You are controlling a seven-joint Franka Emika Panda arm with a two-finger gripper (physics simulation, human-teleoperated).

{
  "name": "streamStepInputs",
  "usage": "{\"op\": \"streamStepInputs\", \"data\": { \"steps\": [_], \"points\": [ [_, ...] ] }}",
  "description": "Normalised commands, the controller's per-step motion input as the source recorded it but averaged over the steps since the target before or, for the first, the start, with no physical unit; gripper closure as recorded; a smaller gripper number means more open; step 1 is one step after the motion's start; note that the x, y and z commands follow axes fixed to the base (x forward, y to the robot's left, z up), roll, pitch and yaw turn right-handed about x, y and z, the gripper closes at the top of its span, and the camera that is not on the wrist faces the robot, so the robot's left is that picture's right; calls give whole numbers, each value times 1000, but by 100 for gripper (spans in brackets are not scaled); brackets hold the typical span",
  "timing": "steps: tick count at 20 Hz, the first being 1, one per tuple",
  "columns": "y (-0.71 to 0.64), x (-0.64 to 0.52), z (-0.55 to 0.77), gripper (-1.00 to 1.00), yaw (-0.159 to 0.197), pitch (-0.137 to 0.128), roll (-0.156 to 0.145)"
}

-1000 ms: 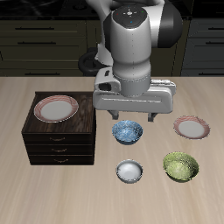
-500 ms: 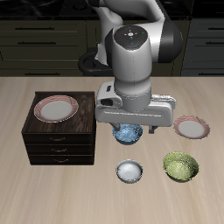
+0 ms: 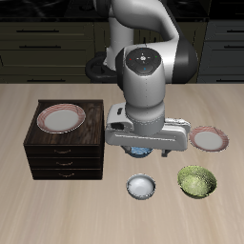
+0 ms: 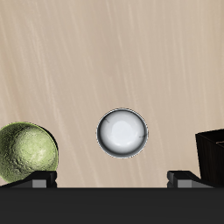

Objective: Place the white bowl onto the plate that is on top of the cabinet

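White bowl [image 3: 140, 186] sits free near the table's front edge. The gripper [image 3: 148, 145], spread wide, has sunk lower than before, hiding most of the blue bowl [image 3: 139, 153]. Plate [image 3: 59, 118] rests atop the cabinet [image 3: 63, 154].

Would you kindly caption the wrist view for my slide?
Hand's view down onto the white bowl, flanked by a yellow-green bowl and the cabinet corner.

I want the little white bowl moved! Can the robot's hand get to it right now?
Probably yes. The white bowl sits alone on bare table, apart from the yellow-green bowl and the cabinet. The wrist view shows it just ahead of the fingers, nothing between.
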Motion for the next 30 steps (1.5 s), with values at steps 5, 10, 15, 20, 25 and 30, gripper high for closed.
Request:
{"op": "streamStepInputs", "data": {
  "steps": [5,10,15,20,25,30],
  "points": [
    [28,47,-252,-100,-2,31,4],
    [61,44,-266,-100,3,25,11],
    [-6,37,-188,-100,-1,24,-13],
    [50,42,-262,-100,-6,31,8],
    [69,34,-263,-100,-11,36,-2],
    [86,-8,-235,-100,-4,31,12]
  ]
}}
